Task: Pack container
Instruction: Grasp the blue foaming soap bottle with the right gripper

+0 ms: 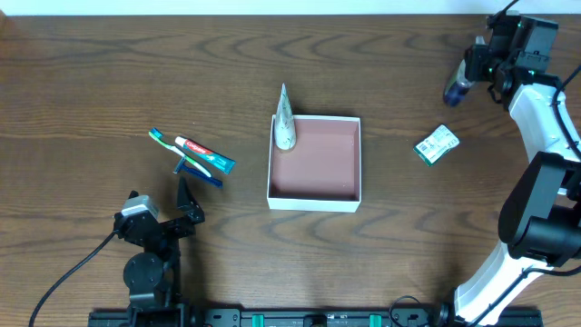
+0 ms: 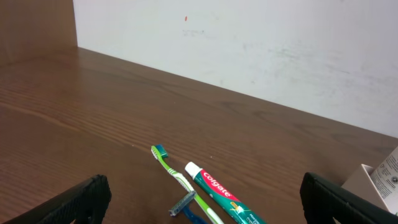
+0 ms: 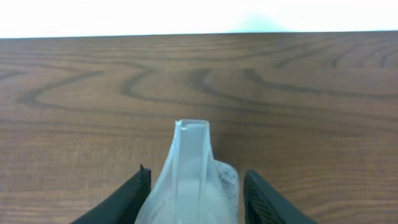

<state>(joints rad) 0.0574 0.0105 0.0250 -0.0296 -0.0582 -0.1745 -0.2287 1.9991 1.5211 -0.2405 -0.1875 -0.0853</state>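
1. The left arm (image 1: pixel 145 263) sits folded low at the near left. The left gripper (image 1: pixel 189 202) is level, its fingers (image 2: pixel 84 196) spread wide with nothing between them.
2. The right arm (image 1: pixel 545 136) stretches to the far right. The right gripper (image 1: pixel 460 84) has its fingers (image 3: pixel 127 199) opening around a small translucent bottle (image 3: pixel 189 180).

matt wood table (image 1: pixel 91 73), glossy plas. toothpaste tube (image 1: pixel 204 154)

On the dark wooden table (image 1: pixel 91 73) a green toothbrush (image 1: pixel 163 140), a toothpaste tube (image 1: pixel 204 154) and a blue razor (image 1: pixel 201 175) are laid close together at the left; a green-and-white packet (image 1: pixel 437 145) is set well apart at the right
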